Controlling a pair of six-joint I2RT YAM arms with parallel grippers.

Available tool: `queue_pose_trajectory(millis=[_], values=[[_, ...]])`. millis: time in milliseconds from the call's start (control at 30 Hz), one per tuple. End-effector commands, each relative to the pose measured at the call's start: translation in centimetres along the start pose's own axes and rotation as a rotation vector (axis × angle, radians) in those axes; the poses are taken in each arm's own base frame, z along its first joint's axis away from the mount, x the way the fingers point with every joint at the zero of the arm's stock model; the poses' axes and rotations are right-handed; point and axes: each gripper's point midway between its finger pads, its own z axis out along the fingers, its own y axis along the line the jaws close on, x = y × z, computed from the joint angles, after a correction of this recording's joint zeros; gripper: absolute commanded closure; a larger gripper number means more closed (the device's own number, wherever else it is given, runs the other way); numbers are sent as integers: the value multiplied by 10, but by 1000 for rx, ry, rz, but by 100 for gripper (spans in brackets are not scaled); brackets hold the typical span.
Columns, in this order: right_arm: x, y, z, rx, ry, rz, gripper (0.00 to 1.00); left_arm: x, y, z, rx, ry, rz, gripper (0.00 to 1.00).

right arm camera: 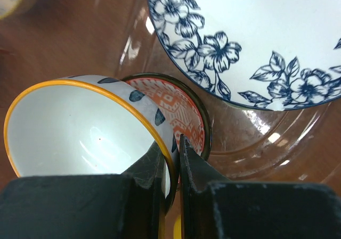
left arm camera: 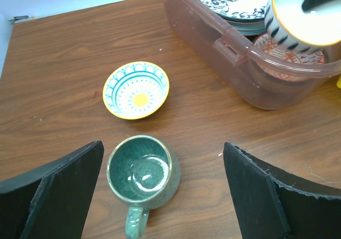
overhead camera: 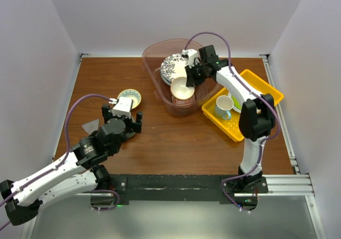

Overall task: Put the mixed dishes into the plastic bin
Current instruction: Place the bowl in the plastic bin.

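The translucent plastic bin (left arm camera: 213,52) is pinkish. The round white plate (right arm camera: 256,42) has navy flowers. The white bowl with an orange rim (right arm camera: 69,132) shows dark blue leaf marks outside. The small red-orange bowl (right arm camera: 178,110) has a geometric pattern and a dark rim. The glazed mug (left arm camera: 143,175) is mottled teal. The small turquoise-ringed bowl (left arm camera: 136,90) has a yellow centre.

Bright, even light, pretty clean shots
Soft shadows on the surface (overhead camera: 176,138); white glare on the teal mug (left arm camera: 143,175) glaze and the plastic bin (right arm camera: 266,131) floor. Right wrist view goes blurry in its top-left corner and along the bottom.
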Motion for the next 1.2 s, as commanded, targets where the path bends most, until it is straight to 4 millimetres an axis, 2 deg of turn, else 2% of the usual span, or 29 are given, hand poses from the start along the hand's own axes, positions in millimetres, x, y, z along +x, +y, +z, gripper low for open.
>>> queue_pose_trajectory(millis=[0, 167, 367, 567, 700, 767, 967, 1000, 1133, 1167], values=[[-21, -10, -5, 42, -40, -33, 100, -5, 11, -2, -47, -26, -15, 0], [-3, -18, 13, 51, 22, -29, 97, -4, 11, -2, -48, -24, -14, 0], [10, -27, 21, 83, 63, -34, 93, -4, 12, -2, -50, -25, -16, 0], [21, -28, 27, 83, 95, -35, 79, -5, 13, -3, -51, -28, -19, 0], [26, -27, 26, 77, 105, -43, 73, -5, 13, -3, -51, -27, -20, 0], [24, -26, 23, 77, 99, -47, 66, -5, 13, -3, -51, -28, -21, 0], [13, -21, 4, 80, 63, -74, 54, -5, 13, -4, -49, -30, -26, 0], [11, -20, 0, 82, 58, -79, 49, -6, 13, -4, -49, -31, -29, 0], [-2, -14, -23, 90, 8, -111, 34, -6, 12, -4, -42, -32, -32, 0], [-6, -11, -34, 96, -12, -122, 32, -5, 11, -4, -39, -30, -31, 0]])
